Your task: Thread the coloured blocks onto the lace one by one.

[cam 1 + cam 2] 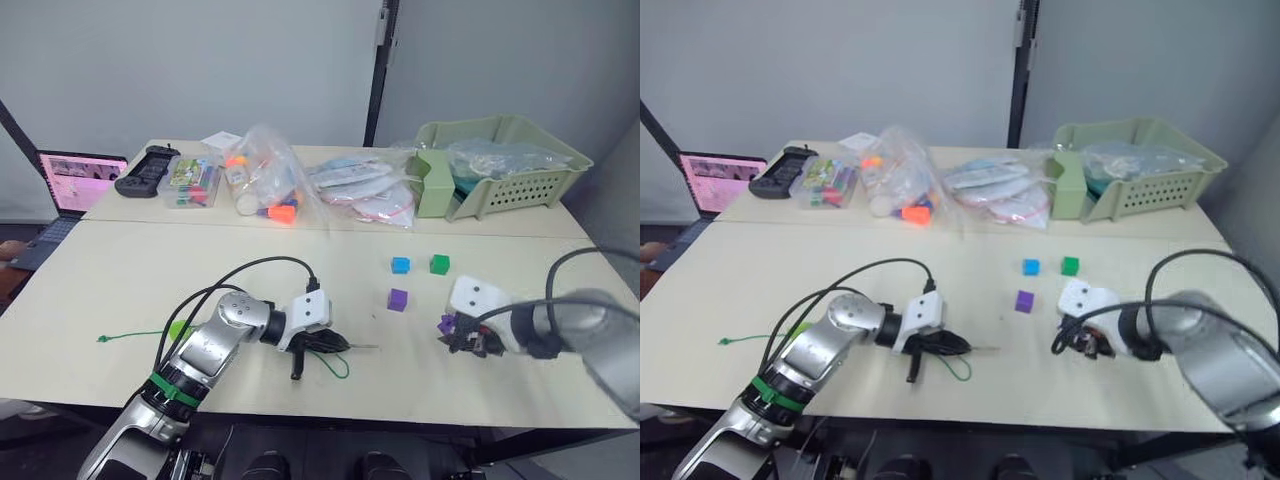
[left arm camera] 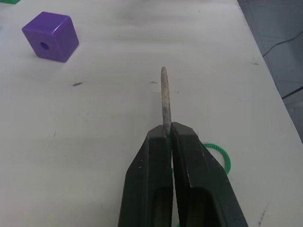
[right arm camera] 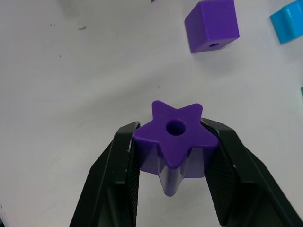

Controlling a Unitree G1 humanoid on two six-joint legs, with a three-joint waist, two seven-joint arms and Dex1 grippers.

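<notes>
My left gripper (image 1: pixel 340 344) is shut on the green lace (image 1: pixel 338 368), whose stiff tan tip (image 2: pixel 164 97) sticks out past the fingers toward the right. The lace's far end (image 1: pixel 125 337) trails to the table's left. My right gripper (image 3: pixel 173 142) is shut on a purple star-shaped block (image 3: pixel 176 137) with a centre hole, held low over the table at the right (image 1: pixel 447 324). A purple cube (image 1: pixel 398 299) lies between the two grippers. Farther back sit a blue block (image 1: pixel 401 265) and a dark green block (image 1: pixel 439 264). A lime green block (image 1: pixel 179 329) peeks out behind my left arm.
Along the table's back edge lie clear bags of orange toy pieces (image 1: pixel 272 190), flat plastic packets (image 1: pixel 365 190), a green basket (image 1: pixel 500 160), a small box (image 1: pixel 194 182) and a black controller (image 1: pixel 148 168). A laptop (image 1: pixel 70 185) stands at far left.
</notes>
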